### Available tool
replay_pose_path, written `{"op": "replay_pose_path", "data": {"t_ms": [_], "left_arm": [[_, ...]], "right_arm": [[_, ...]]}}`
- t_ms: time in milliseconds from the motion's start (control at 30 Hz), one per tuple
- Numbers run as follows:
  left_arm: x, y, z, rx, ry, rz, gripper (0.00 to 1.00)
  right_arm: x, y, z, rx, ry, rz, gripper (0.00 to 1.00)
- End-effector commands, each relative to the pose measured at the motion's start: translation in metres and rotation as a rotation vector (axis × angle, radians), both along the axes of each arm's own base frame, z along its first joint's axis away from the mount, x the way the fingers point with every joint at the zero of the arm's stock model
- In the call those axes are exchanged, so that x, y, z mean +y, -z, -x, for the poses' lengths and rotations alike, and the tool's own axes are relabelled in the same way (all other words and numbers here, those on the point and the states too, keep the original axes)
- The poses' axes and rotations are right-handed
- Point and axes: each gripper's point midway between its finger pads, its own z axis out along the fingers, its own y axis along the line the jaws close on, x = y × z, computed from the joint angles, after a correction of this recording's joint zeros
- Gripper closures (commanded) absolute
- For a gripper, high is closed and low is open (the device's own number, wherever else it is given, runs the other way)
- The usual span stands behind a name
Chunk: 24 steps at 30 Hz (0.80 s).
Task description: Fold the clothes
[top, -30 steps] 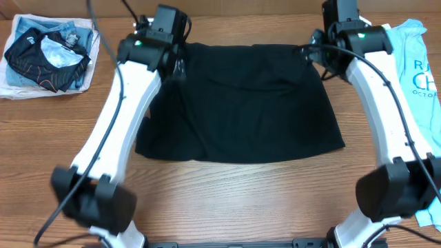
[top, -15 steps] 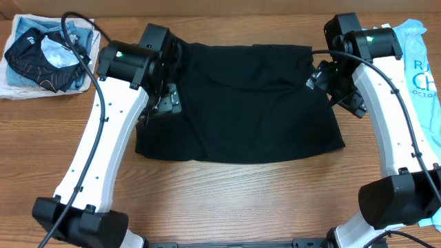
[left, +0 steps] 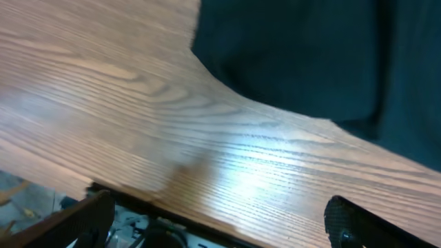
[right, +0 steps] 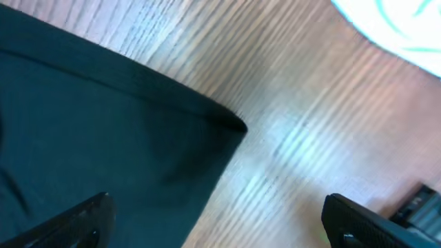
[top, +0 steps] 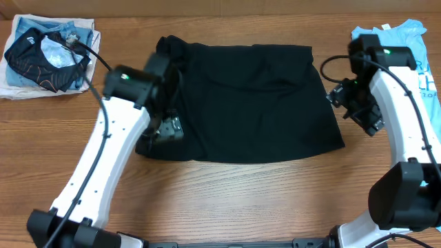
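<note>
So, garment: a large plain black soft-fabric T-shirt point(top: 241, 103) lies flat in the middle of the brown wood-grain table point(top: 241, 200), wider at the near hem than at the far edge.
Far edge: straight, close to the back of the table.
Near hem: slightly wavy, with a broad band of bare wood in front of it, the widest free space on the table.
Right edge: slants outward to a sharp corner; in the right wrist view that corner of the black cloth point(right: 89, 138) ends on bare wood.
Left edge: partly hidden under the white left arm; the left wrist view shows the cloth point(left: 310, 55) curving away from open wood.
Left gripper point(top: 167, 127): over the shirt's lower left edge, fingers point(left: 89, 220) spread wide apart with nothing between them.
Right gripper point(top: 358, 110): over bare wood just beside the right edge, jaws wide apart and empty.
Right side room: a narrow lane only — a light blue printed T-shirt point(top: 406, 31) lies near the table's right edge.
Left side room: open wood, then a pile in the far left corner — a smaller black garment with thin orange lines point(top: 45, 52) on folded pale cloth.
</note>
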Motion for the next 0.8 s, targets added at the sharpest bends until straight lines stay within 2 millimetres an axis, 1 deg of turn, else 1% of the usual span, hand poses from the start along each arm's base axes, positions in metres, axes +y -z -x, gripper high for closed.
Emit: {"op": "replay_pose_path", "data": {"t_ms": [0, 67, 200, 300, 433, 500, 600, 767], "left_arm": [[-0.009, 0.029, 0.012, 0.059, -0.020, 0.047, 0.00], [-0.012, 0.045, 0.016, 0.077, -0.022, 0.062, 0.00], [-0.019, 0.069, 0.023, 0.107, -0.030, 0.113, 0.00], [-0.016, 0.082, 0.028, 0.121, -0.037, 0.110, 0.00], [-0.017, 0.094, 0.031, 0.127, -0.041, 0.120, 0.00], [-0.017, 0.099, 0.030, 0.119, -0.042, 0.122, 0.00], [-0.017, 0.104, 0.029, 0.110, -0.042, 0.126, 0.00], [-0.018, 0.110, 0.027, 0.097, -0.042, 0.131, 0.00]], "right_arm": [[0.018, 0.013, 0.002, -0.005, -0.092, -0.122, 0.00], [0.022, 0.024, 0.005, 0.005, -0.111, -0.143, 0.00], [0.023, 0.046, 0.012, 0.029, -0.109, -0.153, 0.00], [0.024, 0.068, 0.018, 0.034, -0.108, -0.159, 0.00], [0.027, 0.098, 0.025, 0.022, -0.083, -0.196, 0.00], [0.027, 0.107, 0.025, 0.004, -0.076, -0.208, 0.00], [0.022, 0.114, 0.025, -0.009, -0.060, -0.207, 0.06], [0.013, 0.115, 0.029, -0.002, -0.030, -0.207, 0.17]]}}
